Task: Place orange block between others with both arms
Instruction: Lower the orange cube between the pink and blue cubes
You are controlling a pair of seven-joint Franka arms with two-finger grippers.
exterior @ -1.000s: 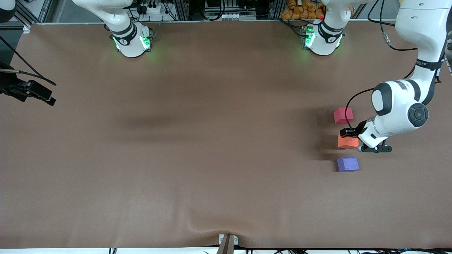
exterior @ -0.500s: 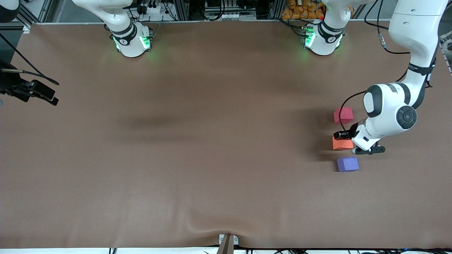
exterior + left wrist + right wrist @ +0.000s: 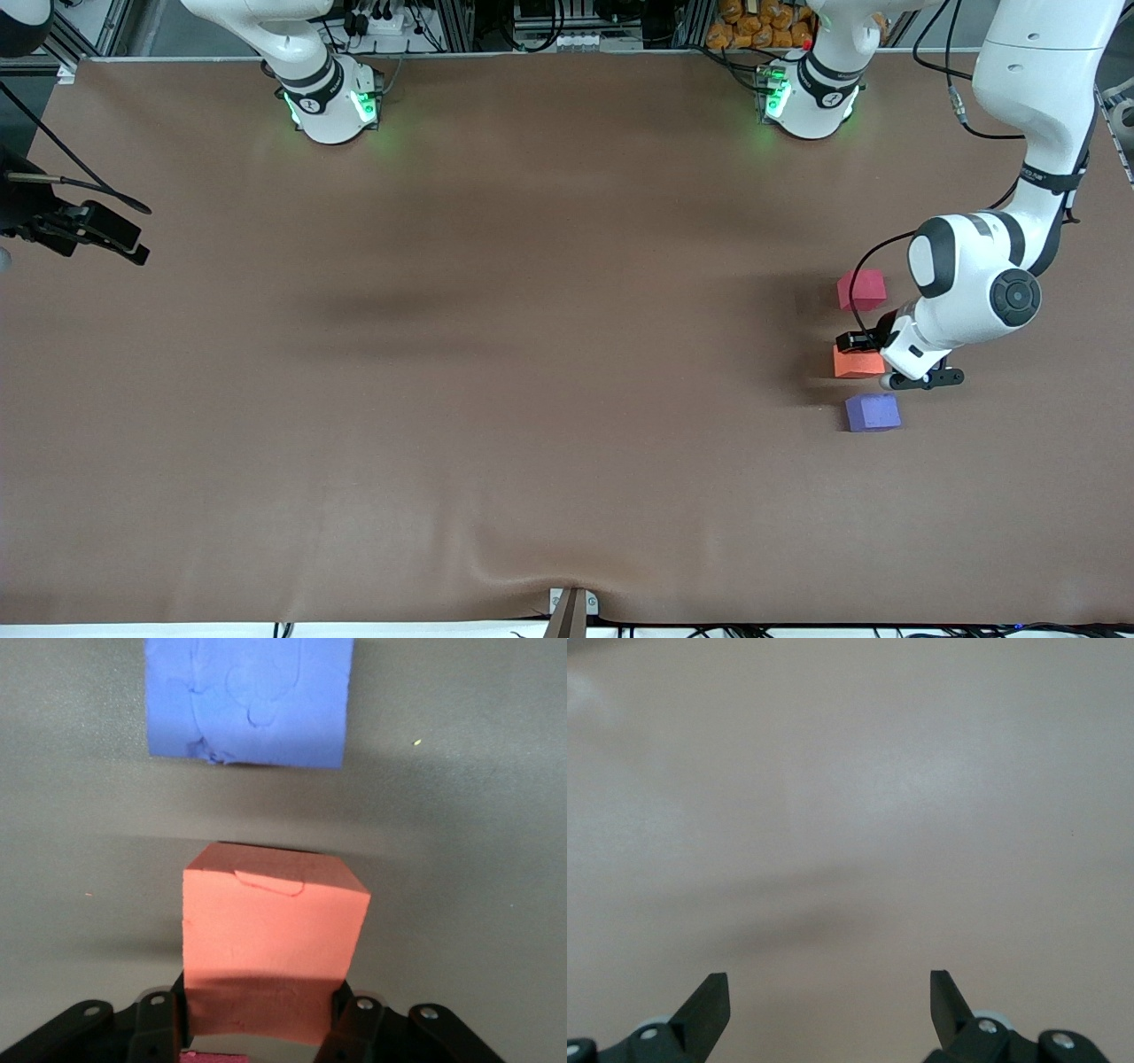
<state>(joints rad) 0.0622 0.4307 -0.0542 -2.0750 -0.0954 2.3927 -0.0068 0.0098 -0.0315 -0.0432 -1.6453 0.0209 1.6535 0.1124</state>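
Toward the left arm's end of the table (image 3: 532,496), nearest the front camera, the purple block (image 3: 873,412) lies flat with bare cloth all round it. Next comes the orange block (image 3: 858,361), clamped between the fingers of the left gripper (image 3: 866,350), which are closed onto its two sides; in the left wrist view the orange block (image 3: 270,943) casts a shadow on the table toward the purple block (image 3: 248,698), so it seems to hang just off the surface, though I cannot tell for certain. Farther again sits the red block (image 3: 861,290), apart from the orange one, so the three run in a rough line with the orange block sitting a touch toward the right arm's end. The right gripper (image 3: 830,997) waits off at the right arm's end of the table, over bare cloth, its fingers spread wide and holding nothing. The chief risk now, as I judge it, is the release: foam squeezed this firmly may spring or cling to a pad as the jaws part, tipping the block or sliding it out of line. If it is let go above the table it could bounce toward the purple block. A descent that drifts could also nudge the red block.
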